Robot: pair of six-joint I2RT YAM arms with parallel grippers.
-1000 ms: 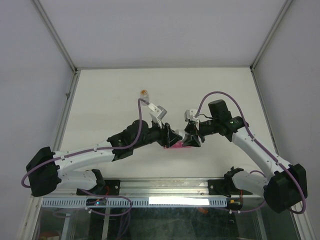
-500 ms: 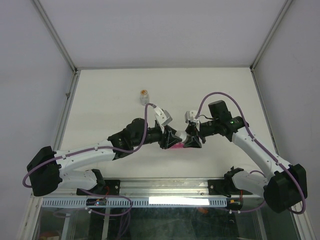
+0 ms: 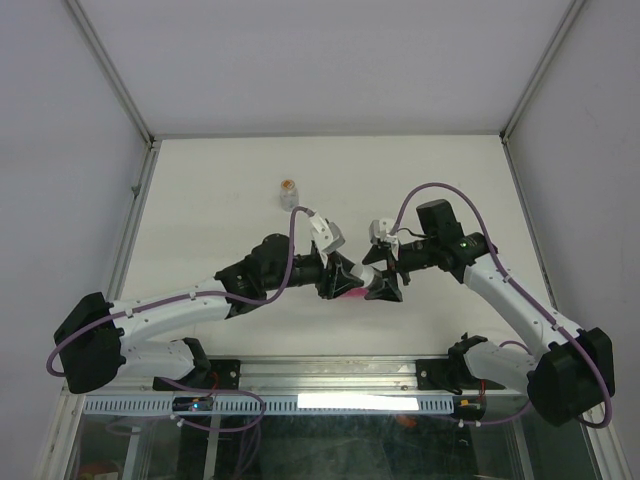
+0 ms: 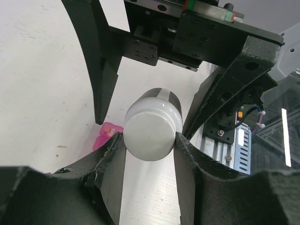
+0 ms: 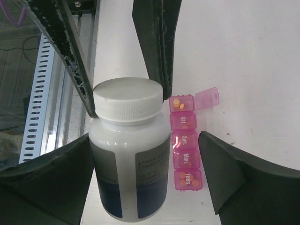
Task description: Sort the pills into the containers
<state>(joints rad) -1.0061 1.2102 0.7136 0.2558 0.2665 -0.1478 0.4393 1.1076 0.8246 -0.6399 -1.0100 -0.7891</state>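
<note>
The pink pill-organiser strip [image 5: 186, 143] lies on the table, its end lid [image 5: 206, 99] flipped open over orange pills [image 5: 178, 104]. More pills show through the "Tues." compartment [image 5: 188, 179]. A white-capped bottle [image 5: 129, 159] with a dark label hangs just beside the strip. My left gripper [image 4: 150, 140] is shut on the bottle's white cap [image 4: 150, 133]. My right gripper [image 5: 145, 140] stands open around the bottle's body, with a clear gap at its right finger [image 5: 234, 173]. From above, both grippers [image 3: 345, 280] [image 3: 378, 283] meet over the strip [image 3: 352, 296].
A small clear bottle [image 3: 288, 190] with orange-brown contents stands on the table behind the left arm. The slotted metal rail [image 5: 42, 108] at the table's near edge runs well away from the bottle. White walls enclose the table on three sides.
My right gripper has opened off the bottle's body. The left gripper tightened a little on the cap, and its wrist has turned and shifted slightly right.
</note>
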